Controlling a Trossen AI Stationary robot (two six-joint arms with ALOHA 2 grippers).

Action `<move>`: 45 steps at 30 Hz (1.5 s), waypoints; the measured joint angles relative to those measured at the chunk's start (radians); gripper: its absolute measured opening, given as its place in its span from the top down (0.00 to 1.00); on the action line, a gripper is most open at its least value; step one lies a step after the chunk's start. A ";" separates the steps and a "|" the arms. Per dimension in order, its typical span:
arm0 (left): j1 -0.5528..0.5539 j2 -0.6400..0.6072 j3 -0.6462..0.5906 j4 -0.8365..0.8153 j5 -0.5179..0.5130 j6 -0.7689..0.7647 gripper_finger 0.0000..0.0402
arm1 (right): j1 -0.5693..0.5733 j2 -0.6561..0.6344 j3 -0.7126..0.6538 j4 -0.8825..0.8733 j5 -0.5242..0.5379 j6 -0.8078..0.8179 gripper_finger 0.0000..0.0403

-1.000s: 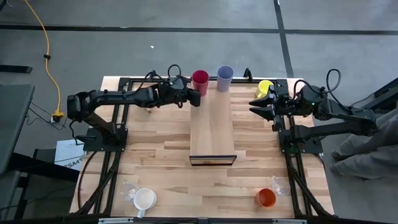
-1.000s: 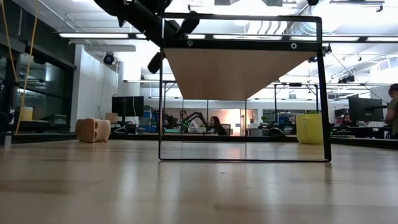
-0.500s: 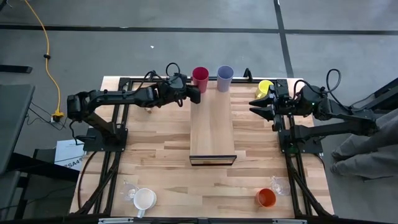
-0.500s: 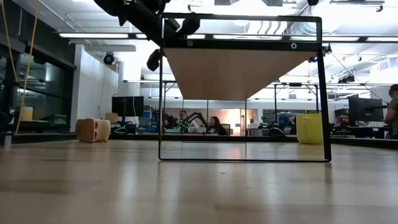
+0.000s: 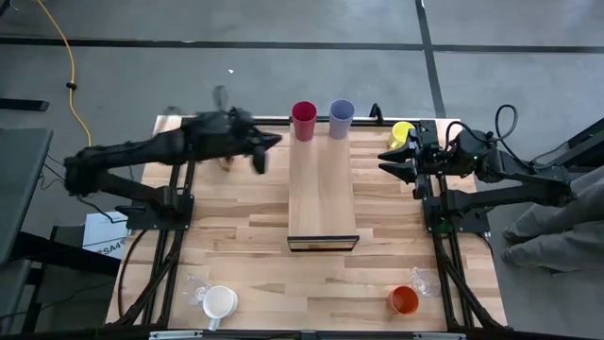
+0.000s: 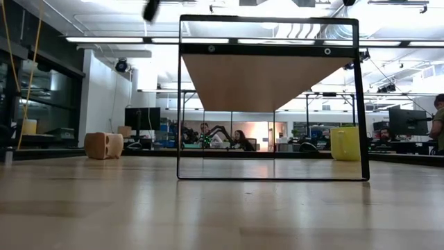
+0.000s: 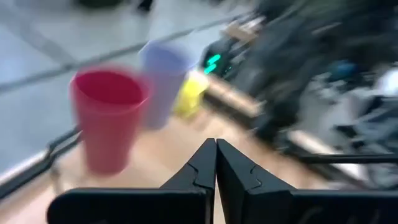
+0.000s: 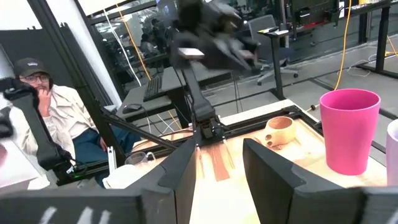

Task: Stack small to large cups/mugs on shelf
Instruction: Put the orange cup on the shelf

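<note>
Two tumblers point(image 5: 323, 120) stand side by side at the shelf's point(image 5: 322, 194) far end; a mug point(image 5: 402, 133) sits right of them; what seems a wooden cup point(image 6: 103, 145) sits left.

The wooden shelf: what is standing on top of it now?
Two tumblers stand at the far end of the shelf: a crimson tumbler and a lavender tumbler, side by side. The rest of the board is bare. Their insides can be partly seen.

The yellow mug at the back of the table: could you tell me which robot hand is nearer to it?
The right. The right hand sits open just beside the yellow mug, while the left hand, shut, is far off across the pale wood shelf board.
</note>
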 joint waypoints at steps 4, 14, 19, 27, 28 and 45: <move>-0.122 -0.147 0.000 -0.003 -0.004 0.058 1.00 | 0.000 0.000 0.000 0.000 0.000 -0.035 0.69; -0.404 -0.310 0.000 -0.008 -0.295 0.242 1.00 | 0.000 0.000 0.000 0.000 0.001 -0.047 0.69; -0.396 -0.322 -0.001 -0.102 -0.300 0.254 0.97 | 0.000 0.001 0.000 0.000 0.000 -0.042 0.69; -0.247 -0.358 -0.183 -0.024 -0.109 0.185 0.75 | 0.000 0.001 0.000 -0.001 0.000 -0.041 0.69; -0.224 -0.367 -0.215 0.011 -0.079 0.174 0.73 | 0.000 0.001 0.000 -0.001 0.000 -0.041 0.69; -0.121 -0.489 -0.305 0.057 0.031 0.184 0.64 | 0.000 0.001 0.000 -0.131 -0.002 -0.016 0.69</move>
